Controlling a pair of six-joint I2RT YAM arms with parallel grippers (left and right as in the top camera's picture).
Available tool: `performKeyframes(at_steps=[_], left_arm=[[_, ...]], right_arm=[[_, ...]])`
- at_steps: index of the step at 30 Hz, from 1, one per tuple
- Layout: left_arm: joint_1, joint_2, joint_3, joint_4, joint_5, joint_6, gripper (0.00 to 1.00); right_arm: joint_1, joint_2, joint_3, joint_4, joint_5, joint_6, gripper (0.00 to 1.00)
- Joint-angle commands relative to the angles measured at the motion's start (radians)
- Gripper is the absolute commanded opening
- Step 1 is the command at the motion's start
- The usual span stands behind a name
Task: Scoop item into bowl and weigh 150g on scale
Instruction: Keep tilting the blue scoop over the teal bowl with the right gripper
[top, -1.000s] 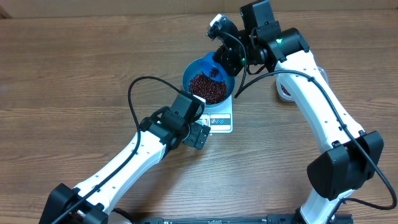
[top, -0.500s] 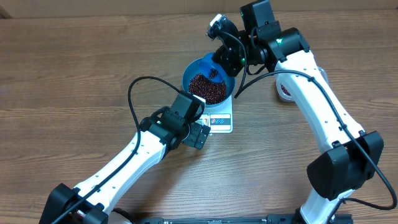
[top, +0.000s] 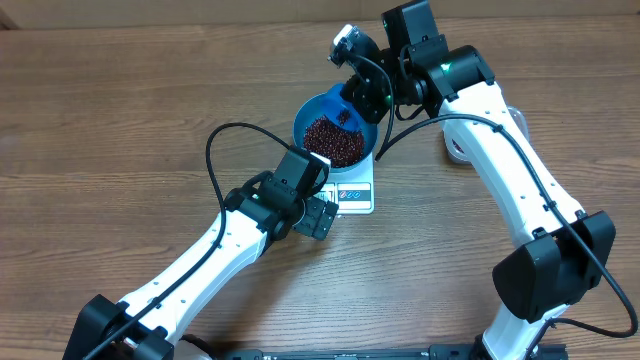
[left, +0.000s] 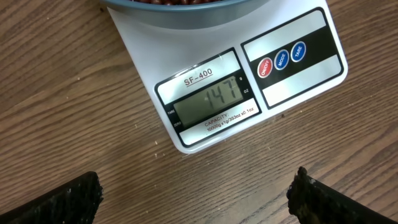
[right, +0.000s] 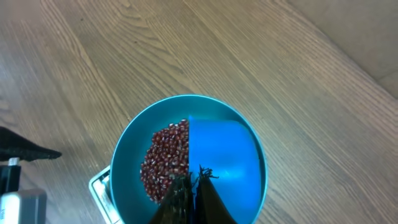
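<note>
Over the bowl (right: 129, 163), scoop (right: 224, 155) in right tool (right: 193, 182)

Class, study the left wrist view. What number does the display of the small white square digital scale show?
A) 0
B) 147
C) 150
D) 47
B: the display on the small white square digital scale reads 147 in dark digits, just under the SF-400 label.

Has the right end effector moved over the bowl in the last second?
Yes, slightly: the right end effector, holding the scoop, has leaned left in the overhead view against the unmoved bowl.
</note>
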Motion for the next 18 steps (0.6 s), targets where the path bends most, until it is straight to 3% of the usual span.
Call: performKeyframes(at_steps=[1,5,8,18], left_arm=[[0.004,-0.001,-0.002,0.001,-0.013,0.019,1.00],[0.004,-0.001,-0.002,0.000,-0.013,0.019,1.00],[0.004,-0.001,-0.002,0.001,-0.013,0.019,1.00],[0.004,-0.001,-0.002,0.000,-0.013,0.019,1.00]], right_arm=[[-0.002,-0.050,0.033,0.020,0.004,0.067,0.04],[0.004,-0.051,0.033,-0.023,-0.061,-0.038,0.04],[0.000,-0.051,0.033,0.005,0.005,0.031,0.04],[0.004,-0.050,0.032,-0.022,-0.017,-0.027,0.04]])
